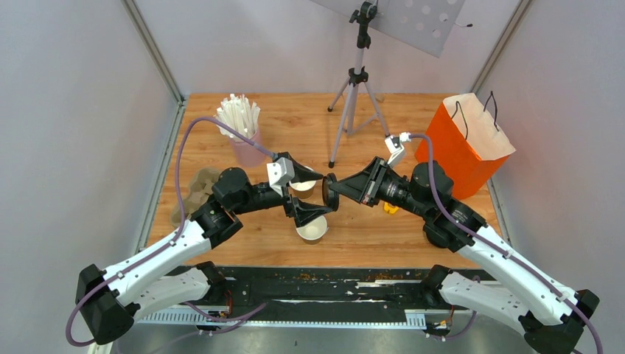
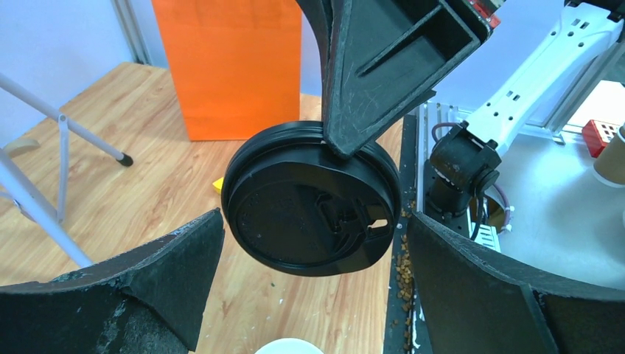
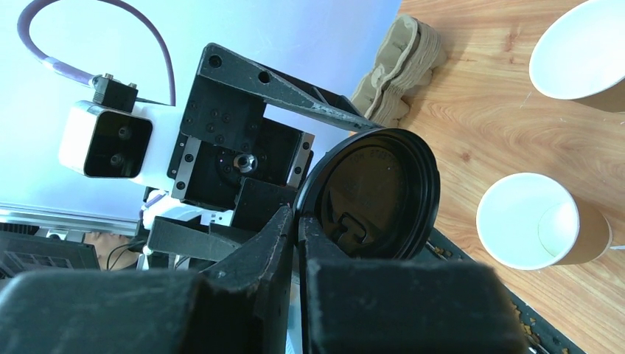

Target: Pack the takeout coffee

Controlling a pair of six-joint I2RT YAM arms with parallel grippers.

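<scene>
Lumpy grey-brown pulp cup tray [image 1: 193,190] sits far left on the wooden desk [image 1: 383,236], with a pink cup of white sticks [image 1: 243,133] behind it. Mid-desk there's a small kraft-brown paper cup with a white inside [image 1: 312,230], and a second kraft cup [image 1: 303,185] just behind. An orange paper bag [image 1: 464,147] stands on the right. Left tool [image 1: 318,193] gapes wide, gripping nothing. Right tool [image 1: 340,189] is pinched narrow on the round black plastic lid [image 3: 376,195], held edge-up off the desk between the left tool's fingers.
</scene>
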